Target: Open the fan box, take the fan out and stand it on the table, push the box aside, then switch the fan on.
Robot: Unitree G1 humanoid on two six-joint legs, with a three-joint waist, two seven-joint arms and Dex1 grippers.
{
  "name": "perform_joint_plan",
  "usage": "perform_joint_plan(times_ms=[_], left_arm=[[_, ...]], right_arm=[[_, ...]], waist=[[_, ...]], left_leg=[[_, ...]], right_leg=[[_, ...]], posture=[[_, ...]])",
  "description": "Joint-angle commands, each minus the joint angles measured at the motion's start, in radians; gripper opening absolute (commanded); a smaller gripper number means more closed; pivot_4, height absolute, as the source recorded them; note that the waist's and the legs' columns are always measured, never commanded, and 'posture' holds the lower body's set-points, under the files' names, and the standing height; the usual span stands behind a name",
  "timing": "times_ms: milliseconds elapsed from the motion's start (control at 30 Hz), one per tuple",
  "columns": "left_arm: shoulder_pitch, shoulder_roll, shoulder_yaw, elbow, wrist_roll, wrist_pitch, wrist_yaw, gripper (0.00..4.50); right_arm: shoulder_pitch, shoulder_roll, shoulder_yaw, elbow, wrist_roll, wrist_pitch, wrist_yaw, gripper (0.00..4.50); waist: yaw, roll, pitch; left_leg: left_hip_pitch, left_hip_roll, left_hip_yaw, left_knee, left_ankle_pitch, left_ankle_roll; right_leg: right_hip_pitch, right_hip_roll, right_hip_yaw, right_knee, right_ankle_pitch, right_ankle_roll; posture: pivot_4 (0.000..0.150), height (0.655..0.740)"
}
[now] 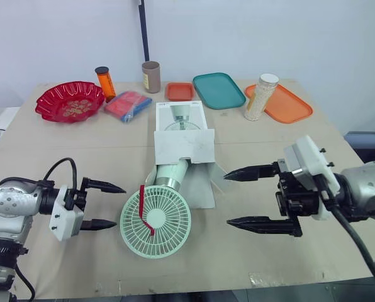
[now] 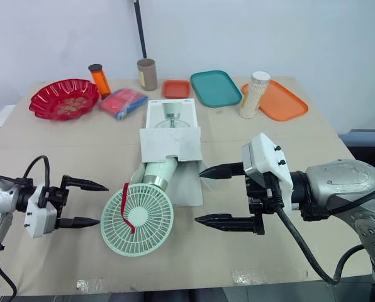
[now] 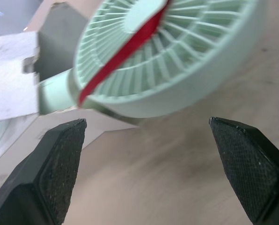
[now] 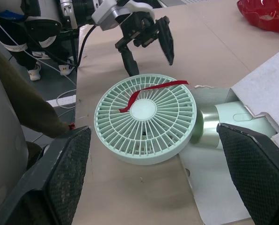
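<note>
lying between open claws [image 1: 115, 205], fan [image 1: 156, 221] half out of box [image 1: 183, 144]

Matt pale-green plastic fan [image 1: 168, 221], white cardboard box [image 1: 183, 146], matt brown table [image 1: 61, 157], glossy red bowl [image 1: 46, 100]

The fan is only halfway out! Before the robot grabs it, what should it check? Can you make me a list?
1. Box open: ok. The white cardboard box has its flap open.
2. Fan fully out: not ok. The pale green round plastic fan has its head on the table, but its base end is inside the box.
3. Fan standing: not ok. It lies flat, grille facing up.
4. Left gripper ready: ok. It is open, beside the fan head and not touching it.
5. Right gripper ready: ok. It is open on the other side, apart from the fan.
6. Where the switch is: cannot tell.
</note>
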Motion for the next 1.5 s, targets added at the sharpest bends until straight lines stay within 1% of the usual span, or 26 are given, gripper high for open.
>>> perform_joint_plan(times_ms=[33, 100, 200, 267, 333, 500, 700, 767, 900, 1000, 1200, 1333, 1500], left_arm=[[-0.107, -0.017, -0.035, 0.108, 0.002, -0.313, 0.021, 4.5], [-0.157, -0.034, -0.05, 0.178, 0.06, -0.426, 0.067, 4.5], [-0.217, -0.046, -0.087, 0.259, 0.106, -0.516, 0.141, 4.5], [-0.234, -0.05, -0.104, 0.27, 0.118, -0.554, 0.193, 4.5], [-0.229, -0.048, -0.117, 0.242, 0.127, -0.575, 0.243, 4.5], [-0.218, -0.044, -0.134, 0.18, 0.18, -0.578, 0.339, 4.5], [-0.208, -0.073, -0.131, 0.136, 0.296, -0.578, 0.418, 4.5], [-0.199, -0.084, -0.129, 0.135, 0.365, -0.578, 0.428, 4.5], [-0.197, -0.083, -0.147, 0.146, 0.424, -0.578, 0.467, 4.5], [-0.229, -0.081, -0.158, 0.17, 0.499, -0.578, 0.52, 4.5], [-0.279, -0.09, -0.149, 0.184, 0.617, -0.578, 0.675, 4.5], [-0.27, -0.073, -0.159, 0.172, 0.662, -0.578, 0.757, 4.5], [-0.241, -0.045, -0.156, 0.148, 0.773, -0.578, 0.878, 4.5]], right_arm=[[0.006, -0.016, -0.006, -0.024, 0.0, -0.028, -0.009, 4.39], [0.008, -0.016, -0.002, -0.025, -0.001, -0.033, -0.013, 4.39], [0.01, -0.018, 0.005, -0.022, -0.006, -0.042, -0.018, 4.39], [0.014, -0.02, 0.006, -0.023, -0.007, -0.046, -0.02, 4.39], [0.015, -0.018, 0.002, -0.023, -0.001, -0.045, -0.034, 4.39], [0.001, -0.015, 0.006, -0.012, 0.018, -0.044, -0.062, 4.39], [-0.006, -0.011, 0.024, -0.009, 0.009, -0.053, -0.073, 4.39], [-0.008, -0.009, 0.03, -0.01, 0.007, -0.055, -0.078, 4.39], [-0.008, -0.007, 0.037, -0.016, 0.004, -0.057, -0.085, 4.39], [-0.01, -0.008, 0.042, -0.015, 0.001, -0.061, -0.091, 4.39], [-0.011, -0.004, 0.053, -0.02, -0.003, -0.069, -0.109, 4.39], [-0.008, -0.004, 0.057, -0.023, -0.006, -0.073, -0.122, 4.39], [-0.007, -0.005, 0.064, -0.022, -0.011, -0.078, -0.13, 4.39]], waist=[[0.001, 0.0, 0.0], [0.003, 0.0, 0.0], [0.002, 0.0, 0.0], [0.001, 0.0, 0.0], [0.001, 0.0, 0.0], [0.002, 0.0, 0.0], [0.002, 0.0, 0.0], [0.002, 0.0, 0.0], [0.002, 0.001, -0.001], [0.002, 0.001, -0.001], [0.002, 0.001, -0.001], [0.002, 0.001, -0.001], [0.001, 0.001, -0.001]], left_leg=[[0.0, 0.0, 0.0, 0.0, 0.0, 0.0], [-0.001, 0.0, -0.001, 0.002, 0.0, 0.0], [-0.002, 0.0, 0.0, 0.003, 0.0, 0.0], [-0.002, 0.0, 0.0, 0.003, 0.0, 0.0], [-0.002, 0.0, 0.0, 0.003, 0.0, 0.001], [-0.002, 0.0, 0.0, 0.006, 0.0, 0.001], [-0.002, 0.0, 0.0, 0.007, 0.0, 0.001], [-0.002, 0.0, 0.0, 0.008, 0.0, 0.001], [-0.002, 0.0, 0.0, 0.008, 0.0, 0.001], [-0.002, -0.001, 0.0, 0.009, 0.0, 0.001], [-0.002, -0.001, 0.0, 0.01, 0.0, 0.001], [-0.003, -0.001, 0.0, 0.011, -0.001, 0.001], [-0.003, -0.001, 0.0, 0.012, -0.001, 0.001]], right_leg=[[0.0, 0.0, 0.0, 0.0, 0.0, 0.0], [0.0, 0.0, -0.001, 0.001, 0.0, 0.0], [0.0, 0.0, 0.0, 0.001, 0.001, 0.001], [0.0, 0.0, 0.0, 0.002, 0.001, 0.001], [0.0, 0.0, 0.0, 0.002, 0.001, 0.001], [-0.001, 0.0, 0.0, 0.004, 0.001, 0.001], [-0.001, 0.0, 0.0, 0.006, 0.001, 0.001], [-0.001, 0.0, 0.0, 0.007, 0.001, 0.001], [-0.001, 0.0, 0.0, 0.007, 0.001, 0.001], [-0.001, 0.0, 0.0, 0.008, 0.001, 0.001], [-0.001, 0.0, 0.0, 0.009, 0.001, 0.001], [-0.001, 0.0, 0.0, 0.009, 0.001, 0.001], [-0.001, 0.0, 0.0, 0.01, 0.001, 0.001]], posture=[[0.15, 0.7382], [0.15, 0.7382], [0.15, 0.7382], [0.15, 0.7382], [0.15, 0.7382], [0.15, 0.7382], [0.15, 0.7382], [0.15, 0.7382], [0.15, 0.7382], [0.15, 0.7382], [0.15, 0.7382], [0.15, 0.7382], [0.15, 0.7382]])
